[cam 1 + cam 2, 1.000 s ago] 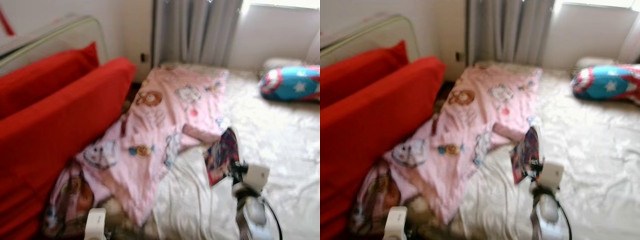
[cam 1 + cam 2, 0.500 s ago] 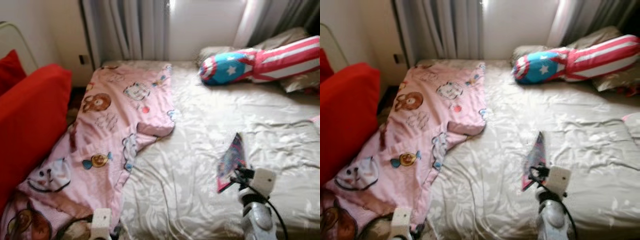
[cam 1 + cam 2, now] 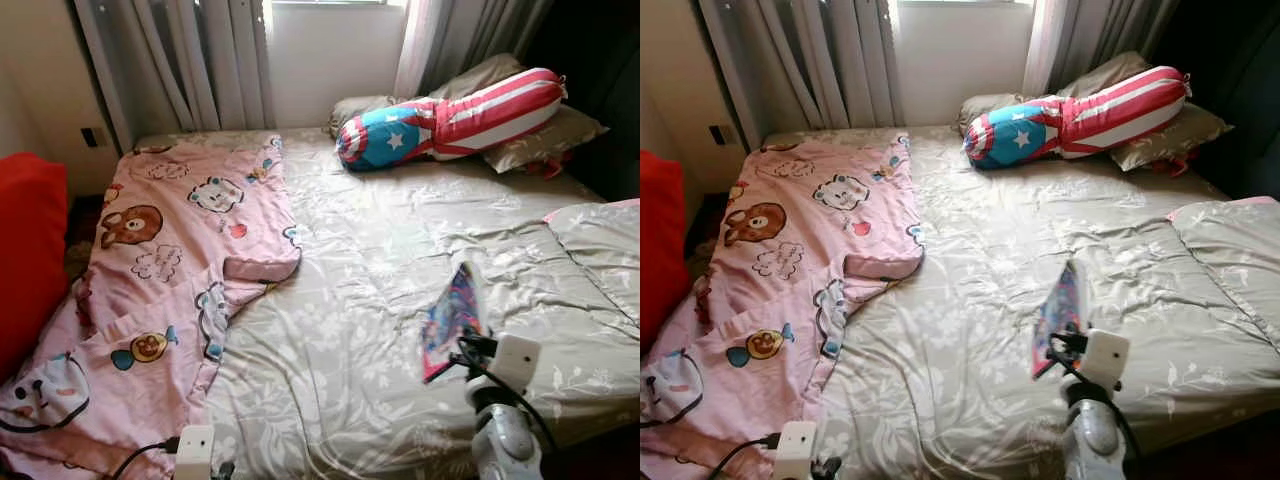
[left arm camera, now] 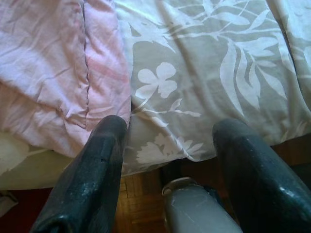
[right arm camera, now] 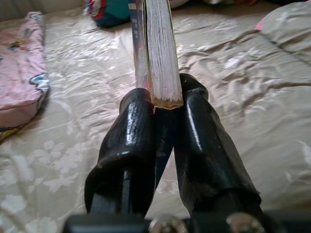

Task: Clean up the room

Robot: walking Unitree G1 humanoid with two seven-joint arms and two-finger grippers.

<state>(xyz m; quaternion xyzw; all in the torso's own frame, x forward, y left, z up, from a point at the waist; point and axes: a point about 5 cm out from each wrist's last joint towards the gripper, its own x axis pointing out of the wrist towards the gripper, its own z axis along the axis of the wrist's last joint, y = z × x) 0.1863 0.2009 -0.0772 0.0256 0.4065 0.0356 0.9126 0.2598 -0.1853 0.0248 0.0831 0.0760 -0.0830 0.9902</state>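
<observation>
My right gripper is shut on a thin colourful book, held upright on its edge over the near right part of the bed. In the right wrist view the book's page edge sticks up between my two black fingers. My left gripper hangs open at the bed's near edge, above the wooden floor, with nothing between its fingers. A pink cartoon-print blanket lies crumpled along the bed's left side and hangs over the near corner.
A red, white and blue star bolster rests on beige pillows at the head of the bed. A red sofa stands at the left. Grey curtains and a window are behind. A folded grey duvet lies on the right.
The camera has swung to the right: the red sofa slid out to the left edge and the pillows came into view. My right gripper keeps its hold on the book.
</observation>
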